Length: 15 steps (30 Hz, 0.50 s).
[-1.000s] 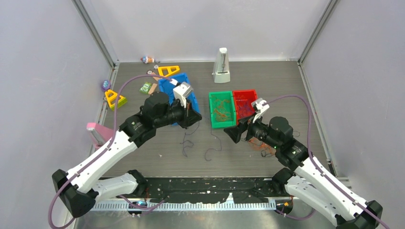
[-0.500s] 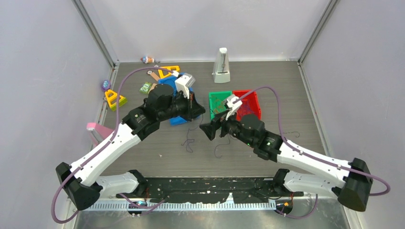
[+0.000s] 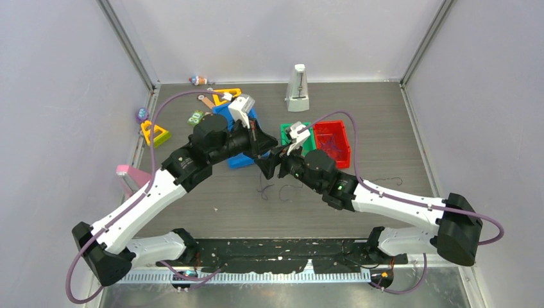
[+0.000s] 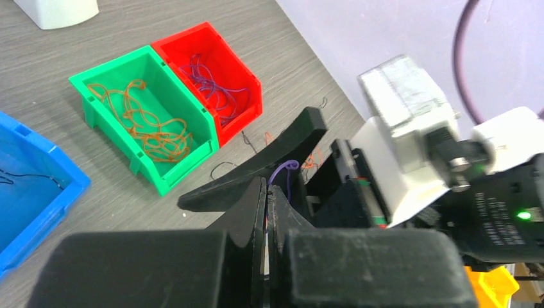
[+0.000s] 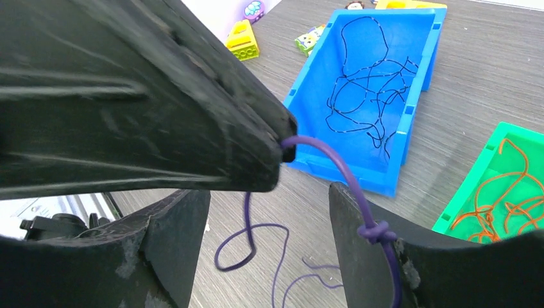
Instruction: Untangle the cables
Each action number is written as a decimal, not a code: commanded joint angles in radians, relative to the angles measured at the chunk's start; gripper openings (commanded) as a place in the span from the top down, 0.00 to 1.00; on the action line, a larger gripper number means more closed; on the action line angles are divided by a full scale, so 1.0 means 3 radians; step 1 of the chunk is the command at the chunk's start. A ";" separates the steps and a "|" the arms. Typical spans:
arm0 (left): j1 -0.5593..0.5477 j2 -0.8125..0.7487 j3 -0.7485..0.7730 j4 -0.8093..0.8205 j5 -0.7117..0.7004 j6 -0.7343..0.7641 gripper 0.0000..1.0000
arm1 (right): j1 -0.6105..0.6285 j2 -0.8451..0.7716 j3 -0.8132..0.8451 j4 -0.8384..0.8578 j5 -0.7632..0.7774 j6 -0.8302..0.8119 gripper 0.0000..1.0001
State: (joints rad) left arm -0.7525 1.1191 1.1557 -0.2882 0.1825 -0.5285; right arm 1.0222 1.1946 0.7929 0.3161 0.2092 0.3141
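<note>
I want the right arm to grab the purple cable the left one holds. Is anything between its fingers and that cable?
Nothing visible does. The left gripper pinches the purple cable, and the strand runs bare down through the gap of the open right gripper, close to one of its fingers.

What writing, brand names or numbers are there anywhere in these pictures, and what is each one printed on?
No text can be read anywhere in these views.
White print on the right arm's black housing, beside a green light: too blurred to read.
Marks on the green toy block: too small to read.
</note>
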 commanded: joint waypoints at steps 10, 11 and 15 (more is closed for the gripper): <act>0.0011 -0.0160 0.0371 0.0453 -0.0158 -0.0240 1.00 | 0.0039 0.0210 -0.0119 0.0620 0.0070 -0.0067 0.39; 0.0032 -0.0142 0.0412 0.0454 -0.0142 -0.0249 1.00 | 0.0042 0.0223 -0.0125 0.0614 0.0060 -0.0079 0.40; 0.0118 -0.0098 0.0530 0.0479 -0.0103 -0.0283 1.00 | 0.0039 0.0306 -0.0182 0.0620 0.0048 -0.0091 0.44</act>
State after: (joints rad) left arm -0.7406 1.0843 1.2507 -0.2184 0.1474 -0.5961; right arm 1.0275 1.2697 0.7532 0.4412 0.2150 0.3050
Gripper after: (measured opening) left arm 0.004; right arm 0.580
